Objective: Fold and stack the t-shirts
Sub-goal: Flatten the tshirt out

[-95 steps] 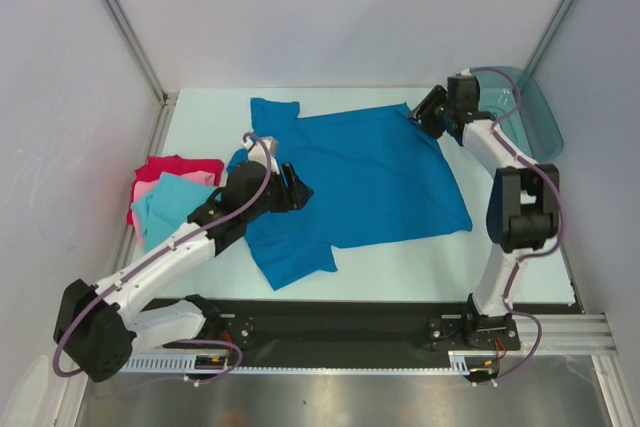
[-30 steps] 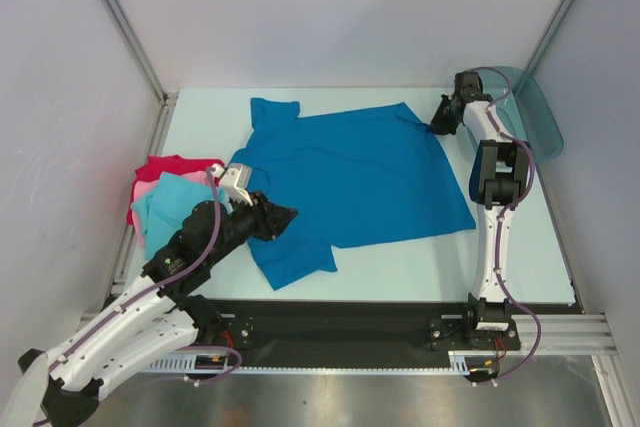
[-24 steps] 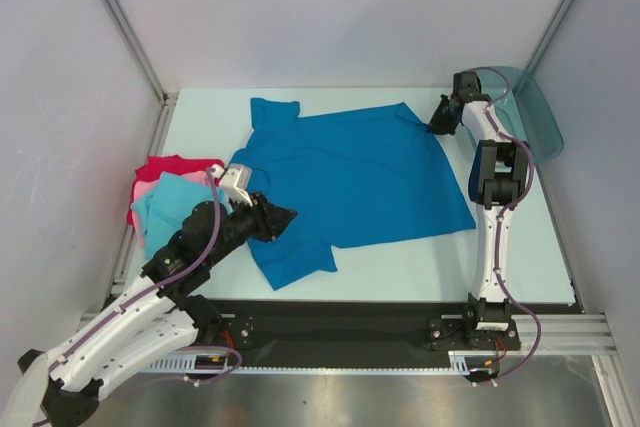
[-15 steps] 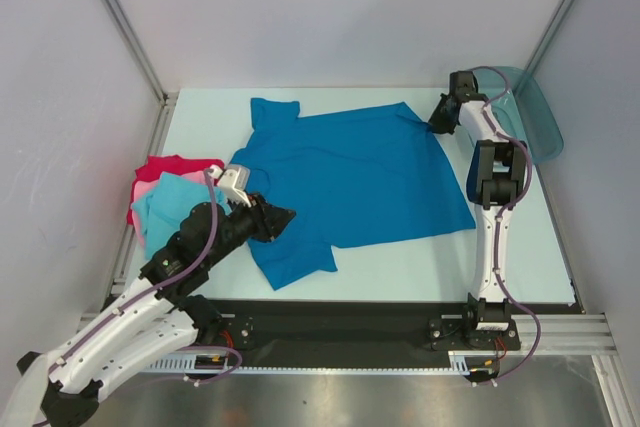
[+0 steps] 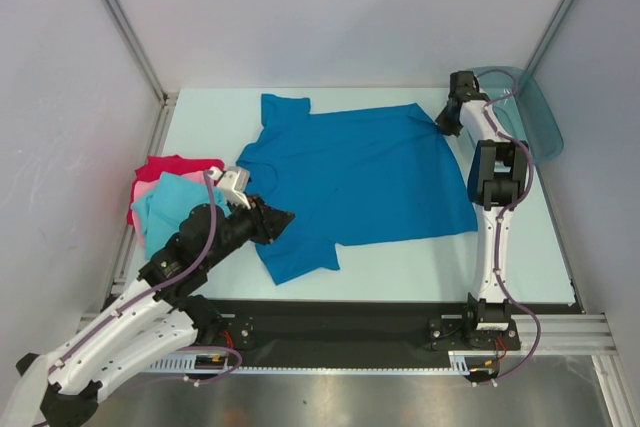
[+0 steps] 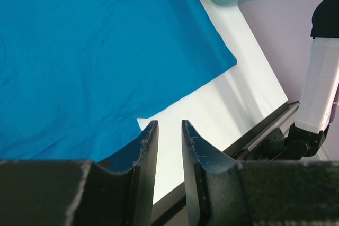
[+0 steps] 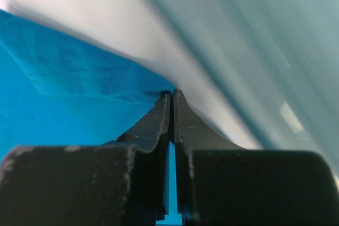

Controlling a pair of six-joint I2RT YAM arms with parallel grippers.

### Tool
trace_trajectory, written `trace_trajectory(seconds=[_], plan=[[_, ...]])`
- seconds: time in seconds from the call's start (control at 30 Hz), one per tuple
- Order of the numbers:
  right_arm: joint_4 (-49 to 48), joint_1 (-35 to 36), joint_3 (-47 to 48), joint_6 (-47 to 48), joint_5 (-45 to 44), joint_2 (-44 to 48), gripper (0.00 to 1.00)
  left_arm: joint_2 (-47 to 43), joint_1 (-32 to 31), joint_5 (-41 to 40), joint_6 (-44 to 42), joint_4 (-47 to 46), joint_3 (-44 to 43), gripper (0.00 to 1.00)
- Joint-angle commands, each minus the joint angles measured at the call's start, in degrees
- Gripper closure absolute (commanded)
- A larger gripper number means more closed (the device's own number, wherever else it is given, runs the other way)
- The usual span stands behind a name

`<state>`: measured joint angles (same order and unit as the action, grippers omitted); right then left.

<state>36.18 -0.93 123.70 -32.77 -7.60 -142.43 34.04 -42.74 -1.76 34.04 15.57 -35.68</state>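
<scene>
A medium blue t-shirt [image 5: 350, 177] lies spread flat in the middle of the table, also filling the left wrist view [image 6: 90, 46]. My right gripper [image 5: 446, 124] is shut on its far right corner, and blue cloth [image 7: 63, 104] shows pinched between the closed jaws [image 7: 172, 93]. My left gripper [image 5: 286, 217] hovers over the near left sleeve. Its jaws [image 6: 169, 124] stand slightly apart with nothing between them. At the left edge lie a red t-shirt [image 5: 165, 164], a pink one [image 5: 148, 191] and a light turquoise one [image 5: 176, 207], piled together.
A teal translucent tray [image 5: 530, 107] leans at the far right corner, just behind the right gripper; it shows as a blurred wall [image 7: 254, 35] in the right wrist view. Metal frame posts [image 5: 120, 22] and walls bound the table. A black rail [image 5: 350, 317] runs along the near edge.
The blue t-shirt has slid a little to the right, drawn by the right gripper at its corner. The left gripper's jaws have narrowed a good deal; that arm has shifted and risen a little.
</scene>
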Motion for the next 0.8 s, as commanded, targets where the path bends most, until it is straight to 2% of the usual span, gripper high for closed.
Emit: trace_trajectory(seconds=[0.0, 0.27, 0.43, 0.57, 0.63, 0.7, 0.77], plan=[[1.5, -1.9, -1.1, -3.7, -6.9, 4.4, 1.00, -1.1, -0.5, -0.3, -0.5, 0.6, -1.8, 0.71], [-2.6, -2.8, -10.8, -10.9, -12.4, 10.6, 1.00, -0.7, -0.5, -0.6, -0.6, 1.5, -2.6, 0.73], [-7.5, -2.8, -13.7, -10.3, -10.0, 12.4, 1.00, -0.7, -0.5, -1.1, -0.5, 1.9, -2.6, 0.72], [-15.5, -2.4, -17.5, -7.2, -6.9, 14.9, 0.78, -0.6, -0.6, -0.8, 0.2, 1.8, -1.9, 0.67], [-17.6, -2.4, -18.7, -6.1, -5.4, 16.1, 0.60, -0.7, -0.6, -0.8, 0.3, 1.8, -1.7, 0.66], [-19.6, -2.1, -19.5, -4.8, -5.4, 16.8, 0.47, -0.8, -0.8, -0.8, 0.6, 1.8, -1.4, 0.66], [-21.2, -2.0, -20.5, -4.1, -5.5, 18.1, 0.43, -0.9, -0.9, -1.1, 0.7, 1.8, -1.1, 0.64]])
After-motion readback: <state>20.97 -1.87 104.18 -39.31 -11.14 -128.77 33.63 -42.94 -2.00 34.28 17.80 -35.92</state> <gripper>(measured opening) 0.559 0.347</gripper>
